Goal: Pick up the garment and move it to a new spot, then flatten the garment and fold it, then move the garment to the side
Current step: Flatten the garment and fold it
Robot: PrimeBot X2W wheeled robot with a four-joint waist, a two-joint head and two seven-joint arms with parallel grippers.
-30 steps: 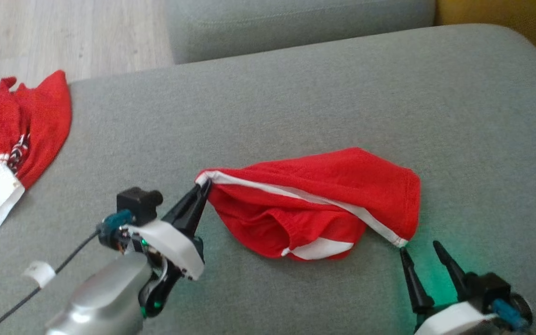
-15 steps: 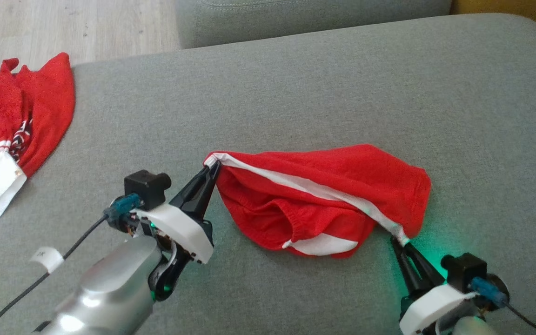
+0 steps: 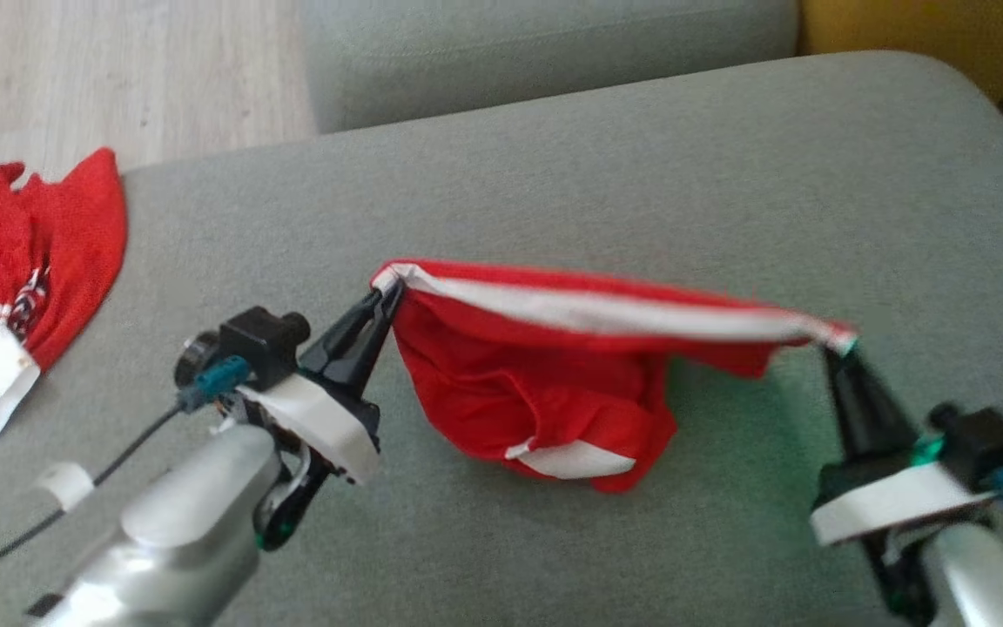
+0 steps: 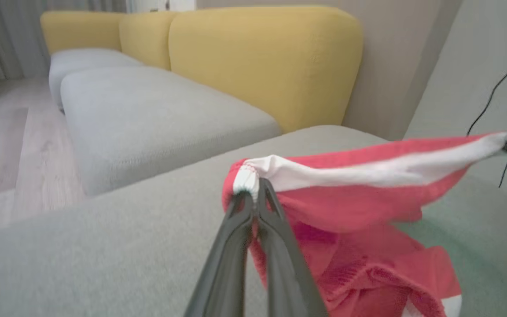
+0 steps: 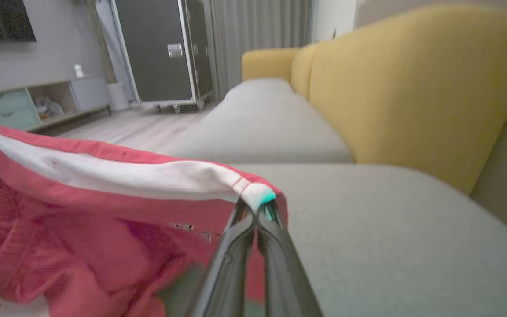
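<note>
- The garment [image 3: 554, 383], red with a white band along its top edge, hangs stretched between the two grippers, its lower folds sagging low over the grey cushion [image 3: 606, 174]
- The left gripper [image 3: 384, 296] has its fingers pressed together on the left end of the white band; the left wrist view shows the same pinch [image 4: 255, 187]
- The right gripper [image 3: 832, 344] pinches the band's right end, fingers closed tight on the cloth [image 5: 255, 207]
- Small pale lettering [image 5: 189, 228] sits on the red cloth in the right wrist view, too blurred to read
- A second garment [image 3: 49, 235], red and white, lies crumpled at the cushion's left edge, well apart; its dark-and-white patch is unreadable
- A white tag [image 3: 66, 483] wraps the left arm's cable
- Around: pale wooden floor [image 3: 118, 70], yellow backrest [image 4: 262, 57], black wheeled case [image 5: 165, 48], grey curtain [image 5: 258, 35]
</note>
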